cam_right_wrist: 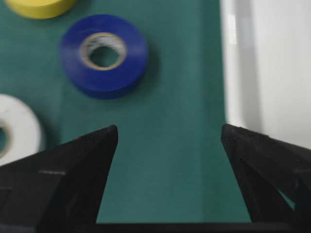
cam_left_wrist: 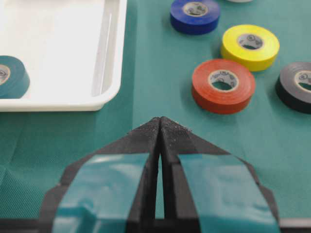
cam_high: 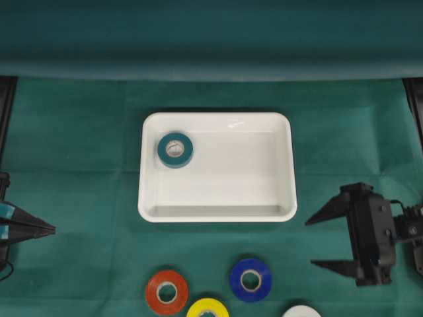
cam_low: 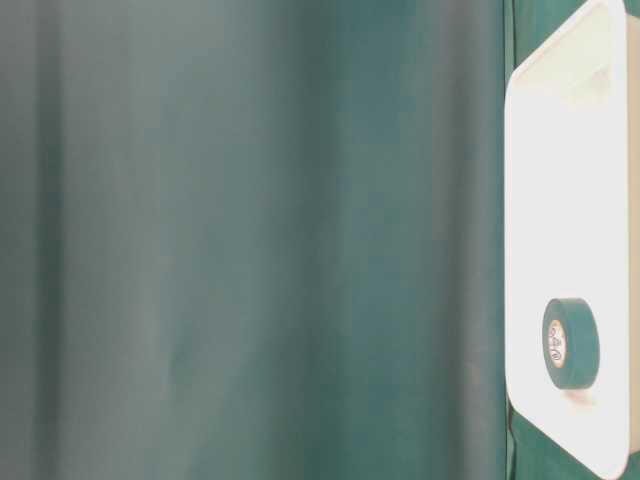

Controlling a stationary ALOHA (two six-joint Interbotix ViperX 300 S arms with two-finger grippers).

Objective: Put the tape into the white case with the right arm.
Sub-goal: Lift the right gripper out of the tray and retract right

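While the all-black right gripper (cam_high: 321, 242) hangs open and empty, the nearest flat blue tape roll (cam_high: 251, 279) lies at its eight o'clock, below the shallow glossy white case (cam_high: 284, 165).

End effector (cam_right_wrist: 169, 133): you see the right arm's two black pointed fingers (cam_right_wrist: 92, 145) standing wide apart at the near edge, with nothing between them but green cloth.
Blue tape (cam_right_wrist: 104, 55): lies flat on the bench, far and left of the gap between the fingers.
Yellow tape (cam_right_wrist: 40, 7): cut off by the far left edge, just beyond the blue roll.
White tape (cam_right_wrist: 17, 128): half in view at the left edge, near the left finger.
White case (cam_right_wrist: 272, 68): its glossy rim runs down the right side.
Bench (cam_right_wrist: 180, 97): covered in green cloth.
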